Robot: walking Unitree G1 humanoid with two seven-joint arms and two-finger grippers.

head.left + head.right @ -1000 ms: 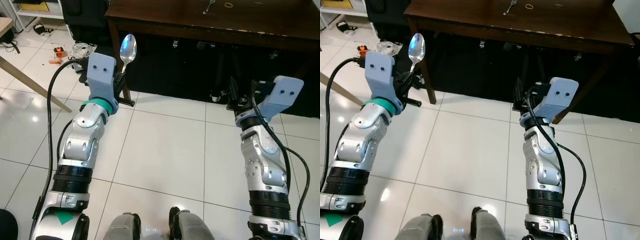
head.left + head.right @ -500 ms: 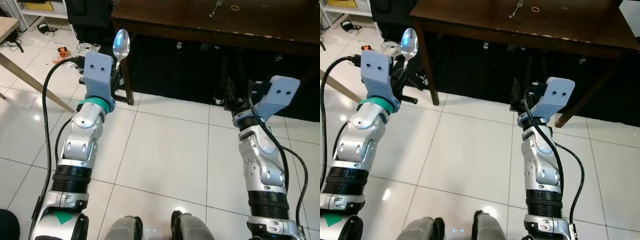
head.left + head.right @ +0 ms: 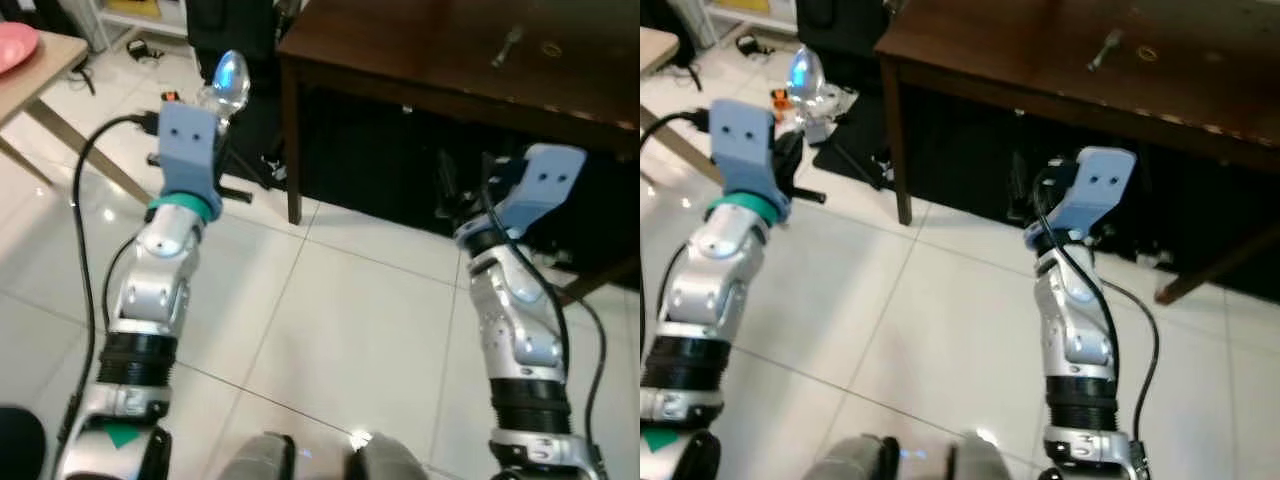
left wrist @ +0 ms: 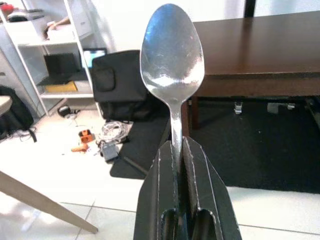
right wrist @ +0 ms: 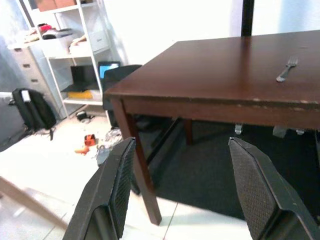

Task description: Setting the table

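Clamping an unmarked spoon (image 4: 172, 60) upright, left claw (image 4: 179, 150) faces the table (image 5: 210, 75).

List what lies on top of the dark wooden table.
On the dark wooden table lie a fork and a small ring. Its far and right parts run out of frame, so anything there is unseen.

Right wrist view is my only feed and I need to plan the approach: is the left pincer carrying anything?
Observer: Yes, the left pincer is shut on a spoon, bowl pointing up.
Operator: Anything on the table besides the fork?
Observer: A small ring lies close beside the fork on the dark table.
Operator: What's off to the robot's left?
Observer: A light wooden table with something pink on it.
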